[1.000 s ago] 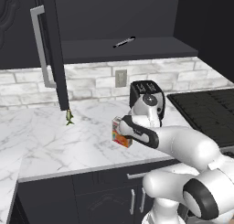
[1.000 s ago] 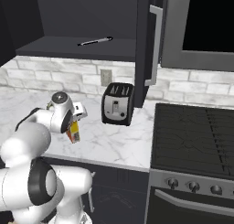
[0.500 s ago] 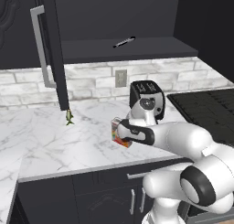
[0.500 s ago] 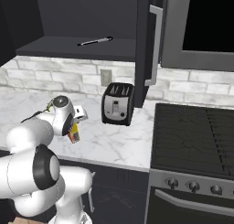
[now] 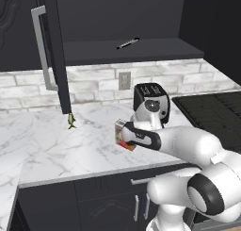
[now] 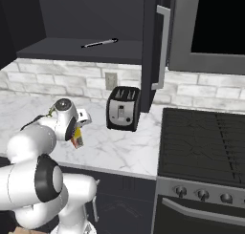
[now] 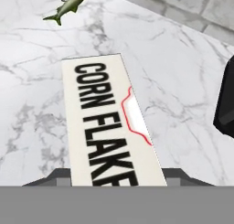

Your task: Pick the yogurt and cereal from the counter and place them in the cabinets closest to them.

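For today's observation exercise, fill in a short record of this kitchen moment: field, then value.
Cereal box: at the claw, "CORN FLAKE" readable on its pale top edge
Claw state: cannot tell
Toaster: black, on the marble counter behind the arm
Cabinet door: open, silver bar handle
Shelf item: thin dark pen-like object
Small green item: below the door

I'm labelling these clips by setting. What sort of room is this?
A home-style kitchen, rendered: a marble counter with a toaster, a stove beside it, and black wall cabinets above.

Even, soft rendered light, faint shadows, no glare, coarse pixelation, dark cabinets (image 5: 28, 27) lacking detail.
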